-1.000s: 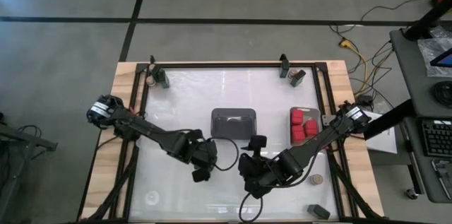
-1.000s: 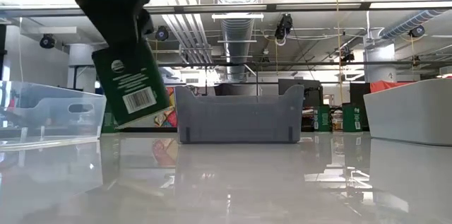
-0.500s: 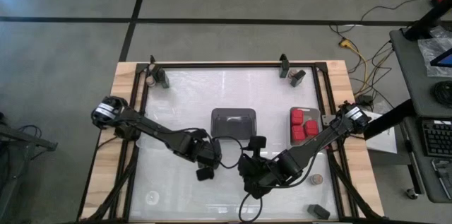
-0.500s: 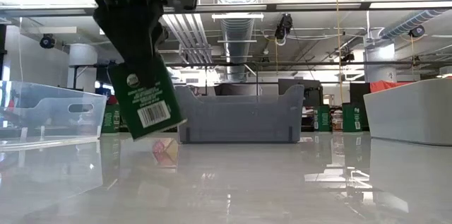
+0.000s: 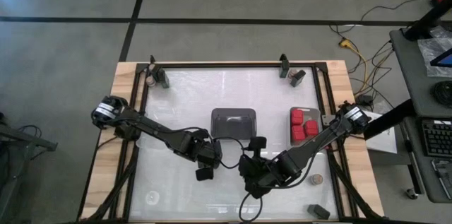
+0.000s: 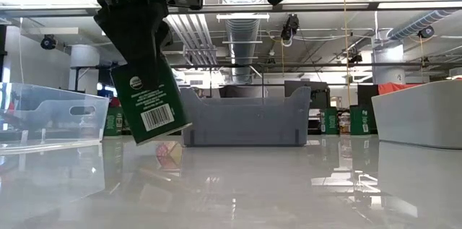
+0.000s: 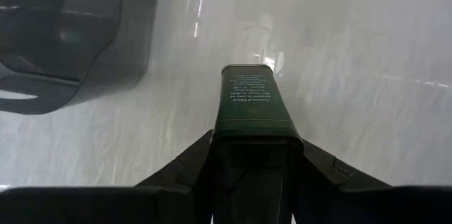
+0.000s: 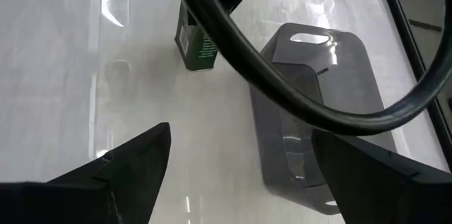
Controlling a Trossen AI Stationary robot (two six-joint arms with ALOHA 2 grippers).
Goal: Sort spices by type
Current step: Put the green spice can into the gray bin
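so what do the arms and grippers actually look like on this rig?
Both arms are dark, jointed links. The left gripper and right gripper are black two-finger units; the right fingers are broad, tapered wedges. A thick black cable loops across the right wrist view. White markings are visible on the arms.

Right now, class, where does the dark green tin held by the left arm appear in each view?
High view: dark green tin, lower centre.
Low view: tin, upper left, hanging tilted.
Left wrist view: tin, centre, between the fingers.
Right wrist view: tin, top centre.
Shared landmark: grey tray.
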